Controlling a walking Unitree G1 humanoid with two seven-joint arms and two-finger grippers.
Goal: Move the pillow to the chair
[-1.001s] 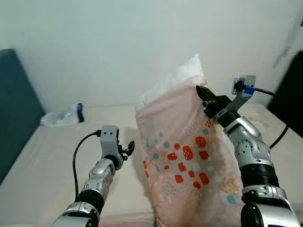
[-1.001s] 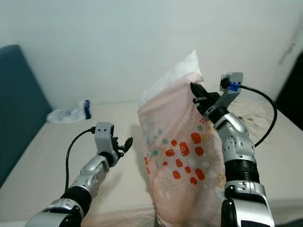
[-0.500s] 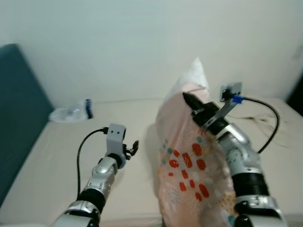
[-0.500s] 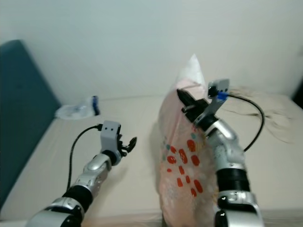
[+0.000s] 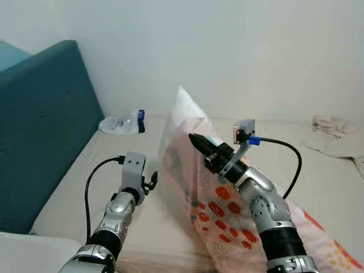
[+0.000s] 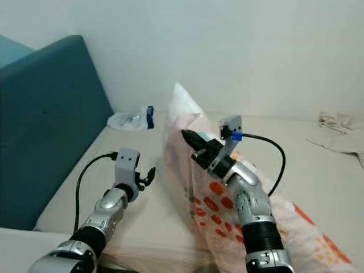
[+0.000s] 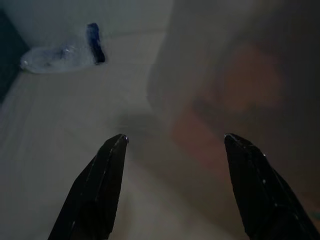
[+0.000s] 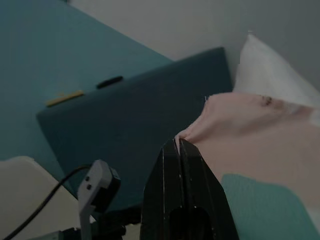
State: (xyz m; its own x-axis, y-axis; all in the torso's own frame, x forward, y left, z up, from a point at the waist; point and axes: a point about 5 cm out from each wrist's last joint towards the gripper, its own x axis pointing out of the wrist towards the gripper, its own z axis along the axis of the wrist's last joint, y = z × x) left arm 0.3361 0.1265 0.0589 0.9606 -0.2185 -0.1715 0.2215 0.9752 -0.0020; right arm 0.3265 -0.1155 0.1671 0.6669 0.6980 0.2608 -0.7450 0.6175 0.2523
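While the pink cloth is pinched at its edge, the scene stands thus:

Right gripper (image 5: 196, 140): fingers pressed together on a fold of the pillowcase, near the upper end of the pillow (image 5: 227, 210), arm raised above the bed.
Pillow: pink case with red, teal and yellow spots, white inner corner (image 6: 181, 99) sticking out at the top; held up at the gripper's end, its lower part spreading down across the bed toward the robot's right.
Left gripper (image 5: 151, 182): fingers spread apart with nothing between them, low over the bed, just beside the pillow's left face but apart from it.
Bed (image 5: 85, 187): beige sheet, under both arms.
Headboard (image 5: 40, 119): teal, on the robot's left.
Plastic bag (image 6: 132, 119): lying on the bed by the wall, blue end, well apart from the pillow.
Crumpled cloth (image 5: 335, 133): far right on the bed.
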